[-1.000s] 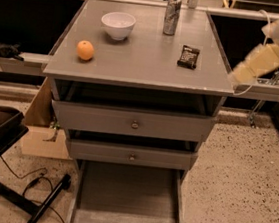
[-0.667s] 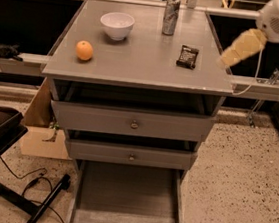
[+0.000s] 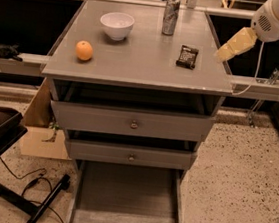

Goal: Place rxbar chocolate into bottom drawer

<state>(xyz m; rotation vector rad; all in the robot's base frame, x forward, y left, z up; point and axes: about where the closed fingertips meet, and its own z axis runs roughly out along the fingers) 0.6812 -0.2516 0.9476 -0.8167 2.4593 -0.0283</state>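
Hovering at the right edge of the cabinet top (image 3: 134, 65): gripper (image 3: 223, 53), empty, whether open or closed impossible to tell. Just left of it, rxbar chocolate (image 3: 187, 56); far below, open bottom drawer (image 3: 124, 221).

Single view. We looked down from high in front of the desk (image 3: 134, 65), facing its drawer fronts at middle range. The desk top filled the upper frame, and the open bottom drawer (image 3: 127, 195) reached the lower edge. We logged the gripper (image 3: 223, 53) at upper right, by the desk's right edge.
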